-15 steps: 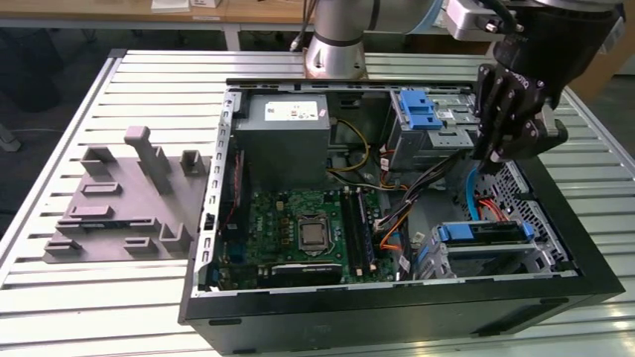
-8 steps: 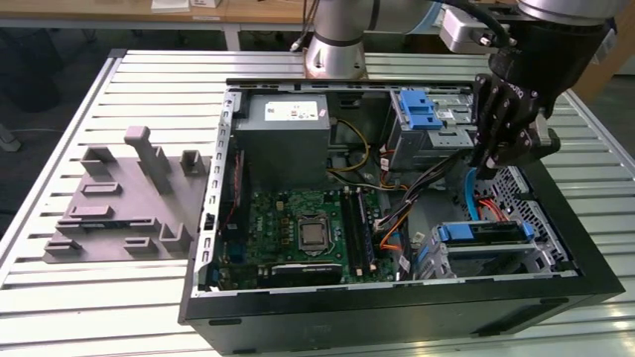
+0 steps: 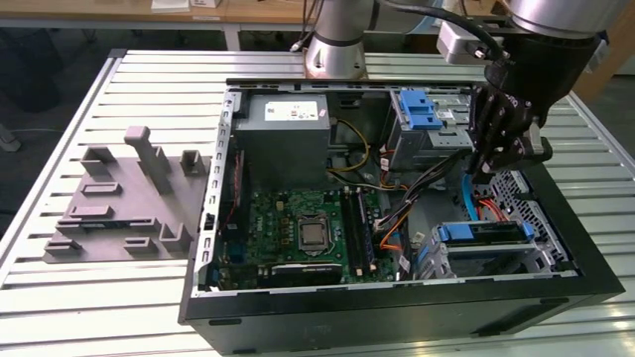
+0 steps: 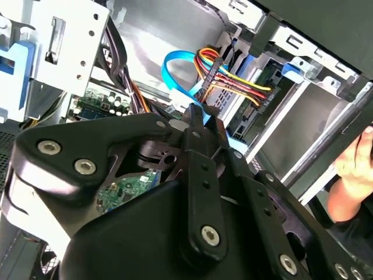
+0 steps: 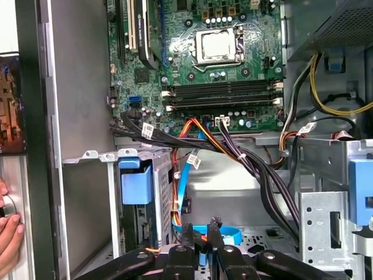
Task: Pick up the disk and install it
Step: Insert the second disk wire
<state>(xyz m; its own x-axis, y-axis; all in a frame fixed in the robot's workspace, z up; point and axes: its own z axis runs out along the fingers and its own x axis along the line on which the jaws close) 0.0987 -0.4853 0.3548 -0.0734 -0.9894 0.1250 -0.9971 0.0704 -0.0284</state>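
Disk [image 3: 482, 232] already seated in lower drive cage [image 3: 496, 256]; gripper [image 3: 493, 165] above, fingers together, holding nothing; install apparently done.

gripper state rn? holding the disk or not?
Gripper: shut, fingertips together with no disk between them, hovering inside the case above the blue cable. The disk sits in its bay at the exterior view's right.

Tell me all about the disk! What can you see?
The disk is a flat slab in a blue plastic frame. It lies level in the grey metal cage at the open computer case's corner, on the exterior view's right. The cage holds it; the gripper hangs above, apart.
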